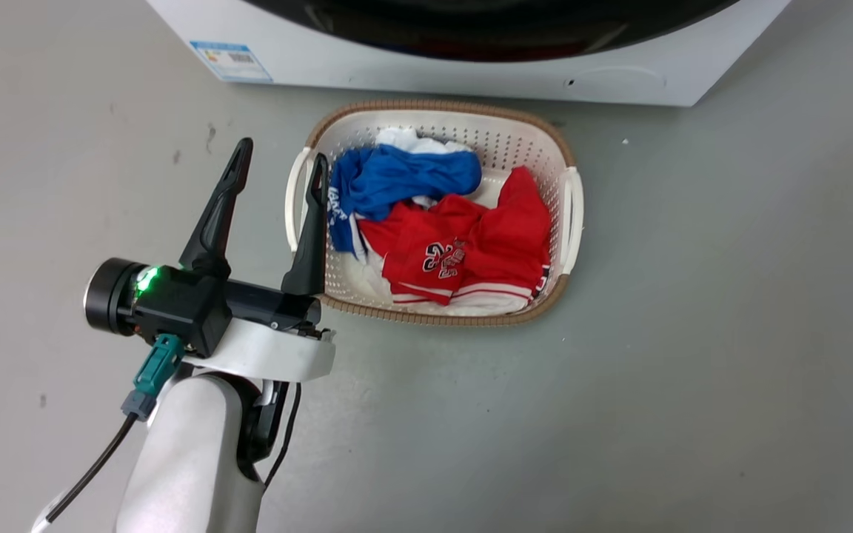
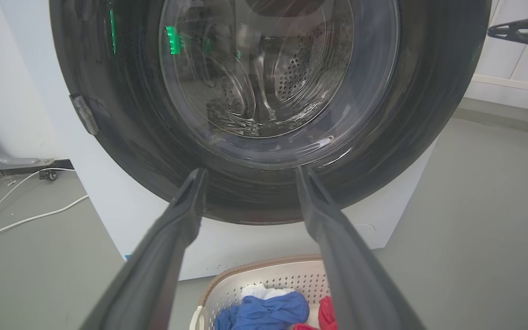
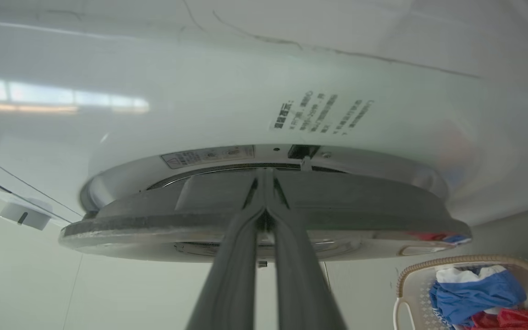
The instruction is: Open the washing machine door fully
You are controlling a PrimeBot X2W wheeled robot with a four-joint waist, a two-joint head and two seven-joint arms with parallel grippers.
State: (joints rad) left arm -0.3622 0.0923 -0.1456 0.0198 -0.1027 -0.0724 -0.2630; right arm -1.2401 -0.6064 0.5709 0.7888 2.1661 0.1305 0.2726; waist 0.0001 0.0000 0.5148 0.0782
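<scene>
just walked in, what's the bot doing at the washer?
The right gripper, jaws closed, has its tips at the rim of the washing machine door. The door looks slightly ajar from the washing machine, far from fully open. The left gripper hovers with jaws open, holding nothing, above the floor beside the laundry basket of clothes.

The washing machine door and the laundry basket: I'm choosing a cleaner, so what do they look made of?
Washing machine door: glossy black ring, probably plastic, judging by its reflections; the window looks like clear glass, the drum showing through. Laundry basket: matte cream perforated plastic, with a brown woven rim, possibly wicker.
</scene>
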